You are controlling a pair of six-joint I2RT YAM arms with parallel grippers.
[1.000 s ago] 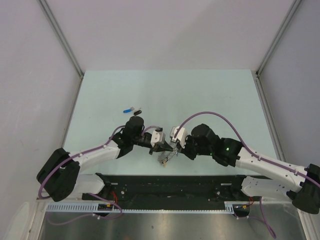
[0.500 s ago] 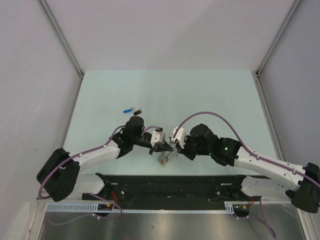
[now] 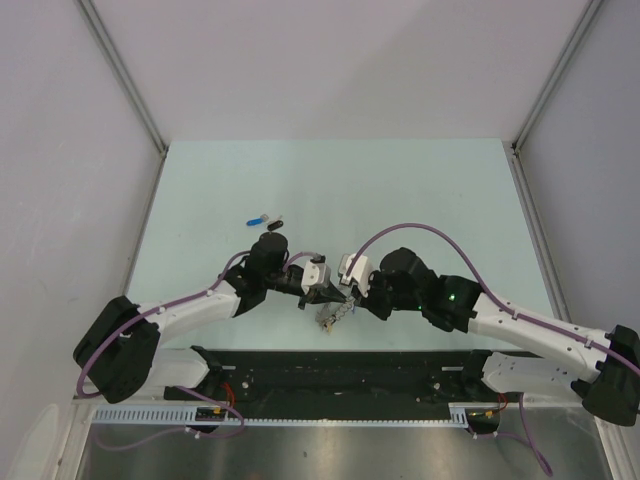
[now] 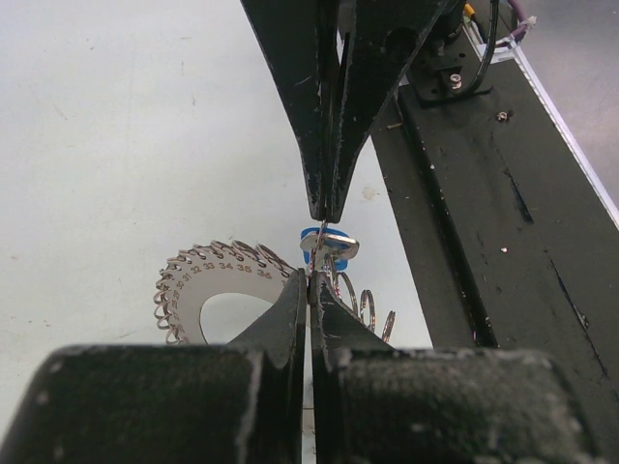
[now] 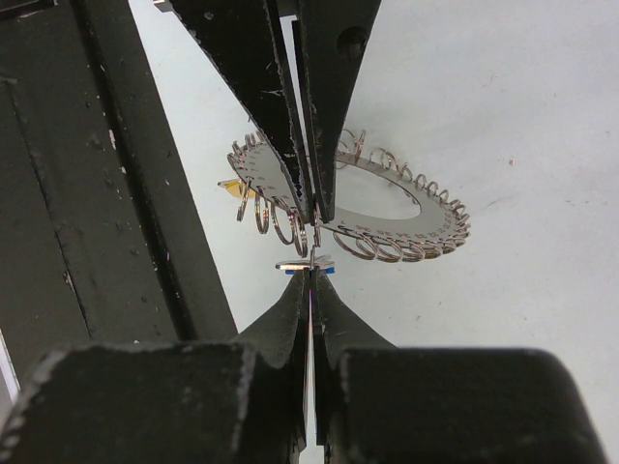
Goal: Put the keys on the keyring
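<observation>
**Fig. Two grippers tip to tip at the ring's rim, a key between them**

Left gripper [image 4: 309, 283]: fingers pressed together on the edge of the keyring [image 4: 221, 278]. They appear to pinch one of the small wire loops, not the flat plate. The ring is held slightly tilted, low over the table [image 3: 420, 190] between the two arms, and its wide hole lies off to the side of the pinch.

Right gripper [image 5: 310, 278]: fingers closed on a blue-headed key [image 4: 327, 248], which its own camera shows almost edge-on, as a thin sliver lying across the fingertips.

Key relation: the two sets of fingertips point straight at each other. The key sits in the narrow gap between them, just beside the held loop and touching it or nearly so (the pictures are too fine-grained to tell whether it has caught the wire). The loop lies directly ahead of the right fingertips, along that gripper's long axis. The threading push therefore probably falls to the right arm, with the left acting as the clamp.

Two spare keys [image 3: 264, 219], one blue and one dark, lie close together on the table, on the left arm's side. A yellowish tab at the ring's rim [image 5: 232, 189] may be a key already hung.
</observation>
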